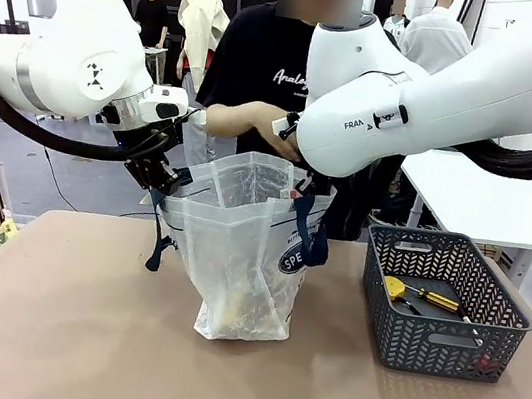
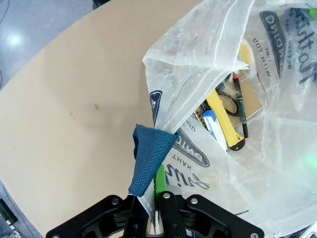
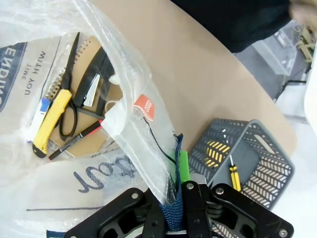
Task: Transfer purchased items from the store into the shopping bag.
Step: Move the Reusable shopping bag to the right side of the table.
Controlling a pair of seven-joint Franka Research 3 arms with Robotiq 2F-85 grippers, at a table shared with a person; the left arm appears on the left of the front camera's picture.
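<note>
Tan bench (image 1: 43, 326) seen from the robot's side, with two white arms reaching in from either side and a person in a black shirt (image 1: 257, 66) standing at the far edge, one forearm held out toward the right arm. The shopping bag (image 1: 237, 256), translucent white with a navy oval logo, stands upright near the middle of the bench with its mouth held wide between the two arms. The basket (image 1: 442, 303), dark grey with herringbone slots, sits on the bench to the robot's right of the bag and apart from it. The left hand (image 2: 148, 210) is closed on one navy strap handle (image 2: 148, 158) at the bag's rim. The right hand (image 3: 173, 203) is closed likewise on the opposite strap (image 3: 176, 148).

Already lying on the bag's floor are a brown spiral notebook (image 3: 111, 96), black scissors (image 3: 69, 99), a yellow utility knife (image 2: 223, 121) and a red-and-black pen (image 2: 240, 106). In the basket, a yellow-and-black screwdriver (image 1: 435, 300) lies on the bottom with another small yellow item (image 1: 393, 286) just beside it.
</note>
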